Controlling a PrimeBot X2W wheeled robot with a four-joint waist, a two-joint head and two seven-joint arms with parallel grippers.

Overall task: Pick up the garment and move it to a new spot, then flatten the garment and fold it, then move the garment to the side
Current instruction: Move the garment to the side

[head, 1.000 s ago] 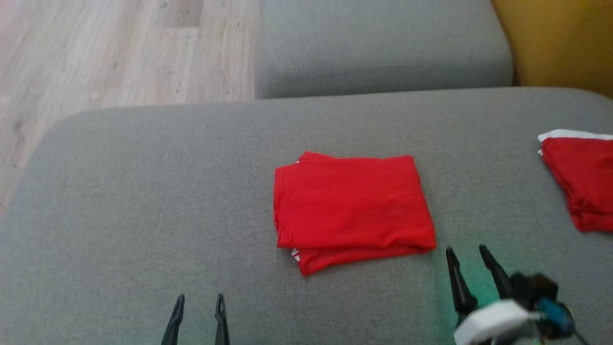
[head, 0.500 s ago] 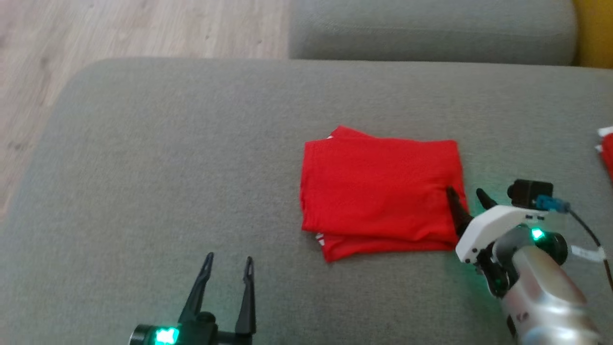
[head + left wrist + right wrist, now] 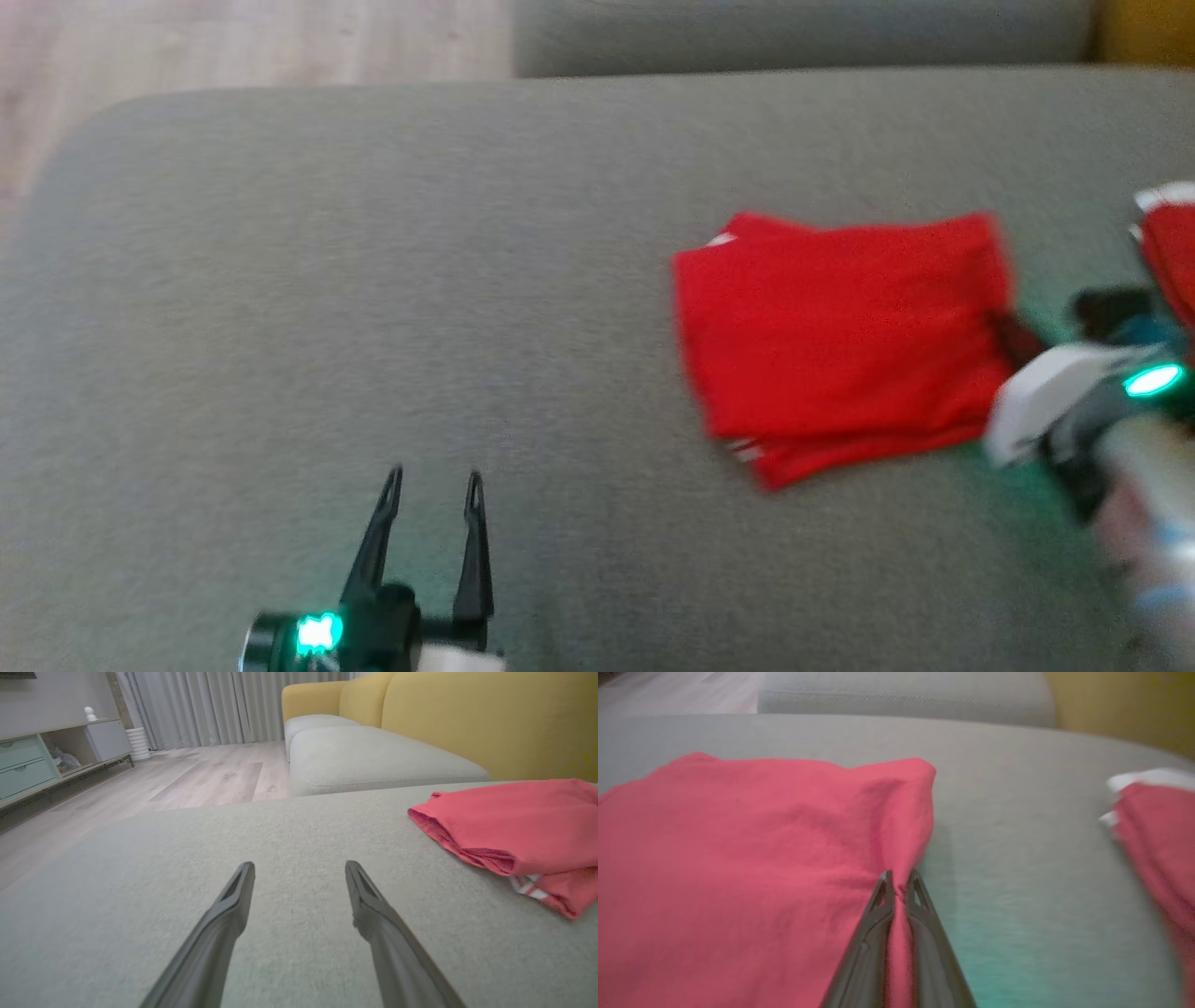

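Our right gripper (image 3: 899, 883), apart a second ago, now clamps the three-o'clock edge of the folded red garment (image 3: 840, 345), which lies toward three o'clock on the grey cushion (image 3: 373, 280). Folding looks done, so we judge moving it aside can begin.

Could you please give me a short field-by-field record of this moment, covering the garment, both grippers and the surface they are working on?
surface: grey cushion
garment: red garment, folded, lying on the cushion
right gripper: shut on the red garment, pinching the edge on the robot's right
left gripper: open, holding nothing, over bare cushion to the garment's left
nearby: other red cloth with white trim, apart from the garment at the far right
stage: folded; likely about to be moved aside
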